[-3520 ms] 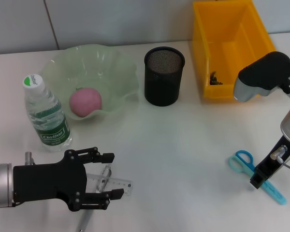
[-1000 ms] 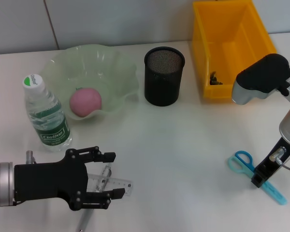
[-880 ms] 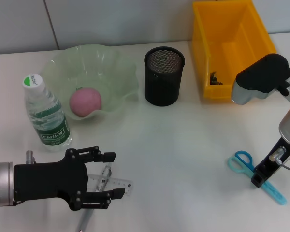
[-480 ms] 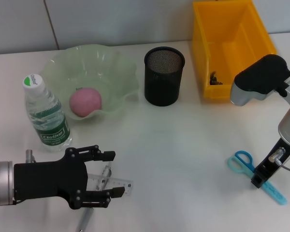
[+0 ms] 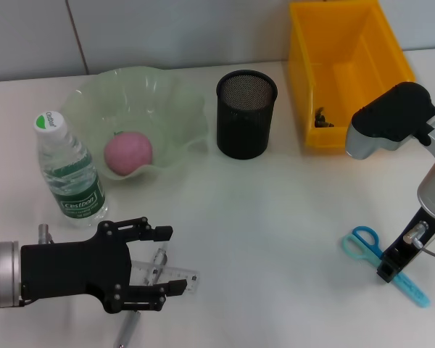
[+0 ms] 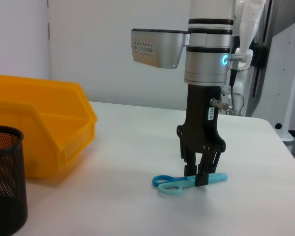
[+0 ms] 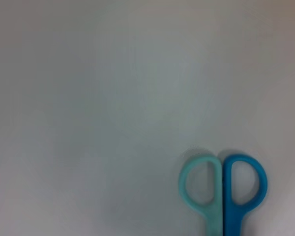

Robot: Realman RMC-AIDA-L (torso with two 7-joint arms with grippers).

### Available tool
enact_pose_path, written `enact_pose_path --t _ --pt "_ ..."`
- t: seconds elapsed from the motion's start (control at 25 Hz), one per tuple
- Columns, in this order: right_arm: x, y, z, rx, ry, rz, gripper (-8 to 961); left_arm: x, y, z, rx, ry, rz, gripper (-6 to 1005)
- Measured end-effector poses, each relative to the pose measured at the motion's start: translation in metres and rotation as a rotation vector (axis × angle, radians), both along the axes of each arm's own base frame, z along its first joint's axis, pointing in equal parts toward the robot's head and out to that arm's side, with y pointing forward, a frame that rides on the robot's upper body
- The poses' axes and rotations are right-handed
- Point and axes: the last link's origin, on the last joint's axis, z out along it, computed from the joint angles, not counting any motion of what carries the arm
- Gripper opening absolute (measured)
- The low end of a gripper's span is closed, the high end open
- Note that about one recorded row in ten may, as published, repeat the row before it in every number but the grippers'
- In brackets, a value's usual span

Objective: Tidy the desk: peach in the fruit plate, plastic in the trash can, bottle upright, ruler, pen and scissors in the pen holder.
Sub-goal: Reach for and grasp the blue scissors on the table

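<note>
Scissors (image 5: 383, 267) lie flat on the white desk (image 5: 275, 217) at the robot's right, with the right gripper (image 5: 388, 272) standing straight down over their middle. Across the last few seconds almost nothing has shifted: the right arm's wrist housing has drifted only slightly toward the desk's centre, and the scissors rest where they were. The left wrist view shows the right gripper's fingers (image 6: 202, 179) down at the blades, narrowly parted, but whether they have closed on the plastic cannot be told. So the pick looks to be at the moment of closing, not yet a lift.

At the robot's left, the left gripper (image 5: 156, 264) hovers low with its fingers spread wide, straddling the clear ruler (image 5: 175, 275) and the pen (image 5: 151, 279), which lie touching one another. It too has barely moved.

Much of the tidying already appears done: the peach (image 5: 128, 152) sits in the fruit plate (image 5: 181, 109), the bottle (image 5: 69, 172) stands upright just beside it, and a small dark scrap lies in the yellow trash can (image 5: 391, 58). The mesh pen holder (image 5: 246, 114) stands empty, well apart from both grippers; the open desk between offers no obstacle.
</note>
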Motion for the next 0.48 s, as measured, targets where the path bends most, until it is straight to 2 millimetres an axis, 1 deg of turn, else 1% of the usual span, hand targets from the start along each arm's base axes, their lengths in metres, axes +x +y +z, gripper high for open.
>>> enact_pose_path --t 0.36,0.48 --pt "0.0001 0.0000 0.0000 0.000 0.000 0.000 300 0.0000 0.0002 0.0000 0.004 -0.001 -0.003 808" --pt "0.0007 -0.0002 -0.0006 -0.003 -0.001 -0.004 262 0.0003 0.0004 0.0001 0.006 -0.004 -0.003 808"
